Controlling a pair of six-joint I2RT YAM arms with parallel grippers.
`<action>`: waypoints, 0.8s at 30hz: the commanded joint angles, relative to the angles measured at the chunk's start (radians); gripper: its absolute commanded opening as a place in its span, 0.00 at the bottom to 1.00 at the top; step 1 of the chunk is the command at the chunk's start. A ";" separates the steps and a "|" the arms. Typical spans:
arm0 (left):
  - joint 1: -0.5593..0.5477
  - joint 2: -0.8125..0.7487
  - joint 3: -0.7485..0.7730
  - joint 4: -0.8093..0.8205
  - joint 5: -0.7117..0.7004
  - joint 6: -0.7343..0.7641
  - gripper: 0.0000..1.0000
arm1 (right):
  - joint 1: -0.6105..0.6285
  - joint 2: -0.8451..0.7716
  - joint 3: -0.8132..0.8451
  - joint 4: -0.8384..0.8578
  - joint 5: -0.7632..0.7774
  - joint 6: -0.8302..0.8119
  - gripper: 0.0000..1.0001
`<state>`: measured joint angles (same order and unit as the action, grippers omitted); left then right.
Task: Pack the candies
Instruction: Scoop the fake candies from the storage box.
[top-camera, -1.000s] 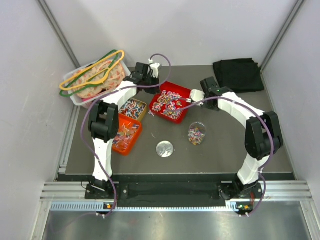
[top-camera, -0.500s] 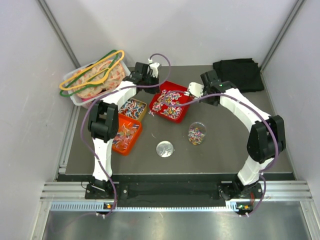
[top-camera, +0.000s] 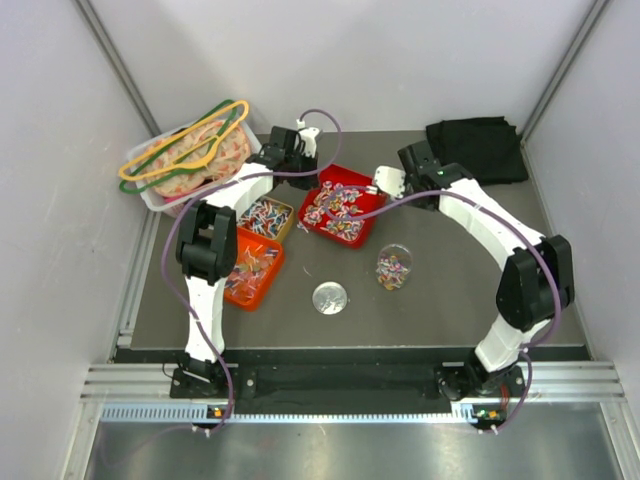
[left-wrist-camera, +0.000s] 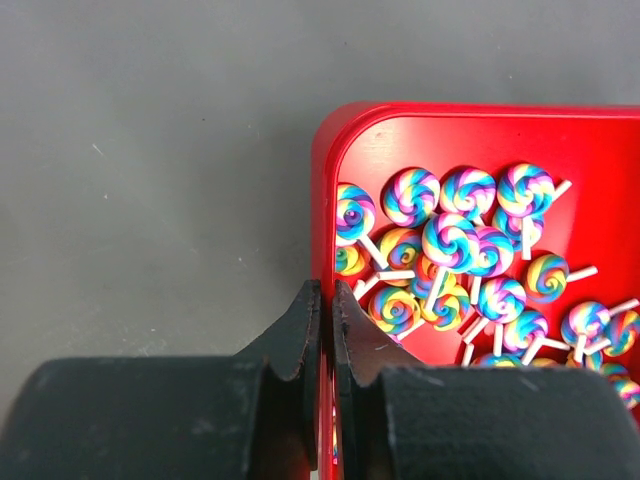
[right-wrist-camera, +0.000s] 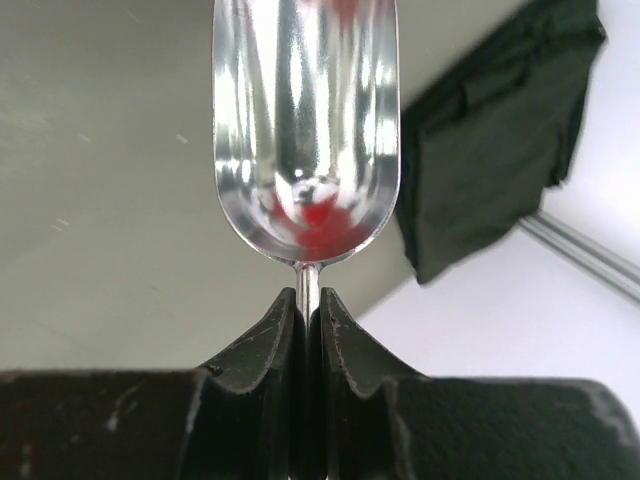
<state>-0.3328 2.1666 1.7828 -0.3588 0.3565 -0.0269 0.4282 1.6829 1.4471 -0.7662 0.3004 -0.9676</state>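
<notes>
The wall of the red tray (left-wrist-camera: 322, 170) is clamped by the left pincer (left-wrist-camera: 326, 293). The candies (left-wrist-camera: 450, 240) are heaped inside that tray, far-centre on the table (left-wrist-camera: 150, 150). The thin stem of a shiny scoop (right-wrist-camera: 305, 130) is gripped by the right pincer (right-wrist-camera: 308, 305).

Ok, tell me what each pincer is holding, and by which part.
Right pincer: shiny metal scoop, pinched by its thin handle just behind the bowl. Left pincer: red plastic tray, clamped on its side wall near a corner.
</notes>
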 joint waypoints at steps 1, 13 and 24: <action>0.003 -0.096 0.012 0.075 0.048 -0.018 0.00 | -0.040 -0.035 0.004 0.056 0.112 -0.055 0.00; 0.002 -0.071 0.026 0.055 0.021 0.005 0.00 | 0.112 -0.121 0.148 -0.033 0.158 -0.253 0.00; -0.002 -0.065 0.018 0.052 -0.021 0.009 0.00 | 0.280 -0.034 0.234 -0.005 0.282 -0.404 0.00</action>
<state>-0.3328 2.1666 1.7798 -0.3614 0.3164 0.0006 0.6559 1.6196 1.6451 -0.7795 0.5087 -1.2949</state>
